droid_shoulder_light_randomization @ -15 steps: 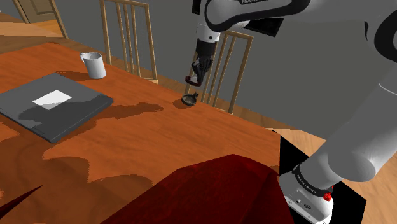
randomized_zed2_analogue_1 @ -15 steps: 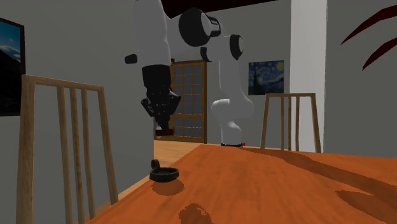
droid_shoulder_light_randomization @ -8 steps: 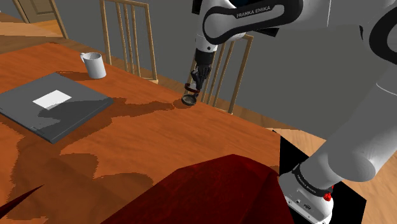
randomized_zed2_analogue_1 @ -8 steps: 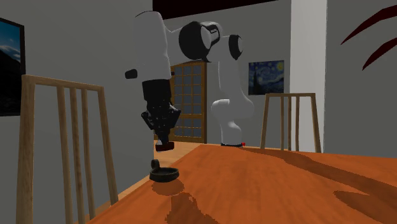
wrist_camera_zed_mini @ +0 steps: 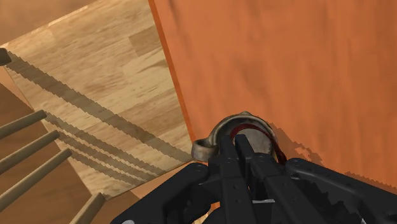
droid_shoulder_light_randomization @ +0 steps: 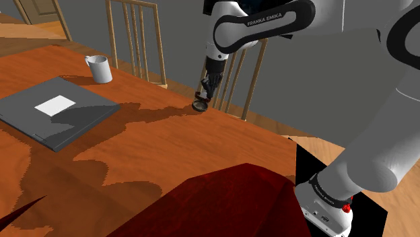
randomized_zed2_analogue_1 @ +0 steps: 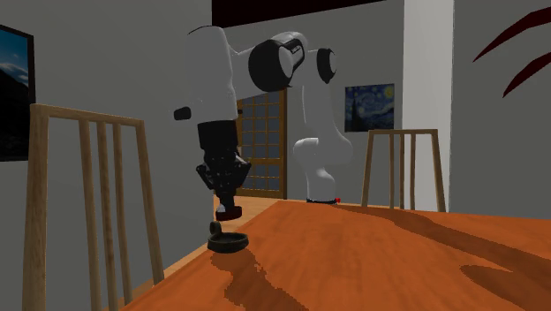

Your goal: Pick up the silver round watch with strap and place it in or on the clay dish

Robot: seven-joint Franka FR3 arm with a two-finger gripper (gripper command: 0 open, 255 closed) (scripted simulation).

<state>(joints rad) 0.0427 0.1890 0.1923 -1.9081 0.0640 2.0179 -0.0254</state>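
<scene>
Dark-reddish watch: we log it pinched in the near-shut pincer, just above the dark dish at the table's edge. It is held low so that, we judge, release lands it inside.

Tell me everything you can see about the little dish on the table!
The dish is small, round and shallow, dark in the second exterior view; the wrist view shows a pale rim and a little loop handle on its side. It sits flat on the orange wooden table, near its edge. The gripper hangs just above it, shut on the watch. Only the table seems to touch it.
</scene>
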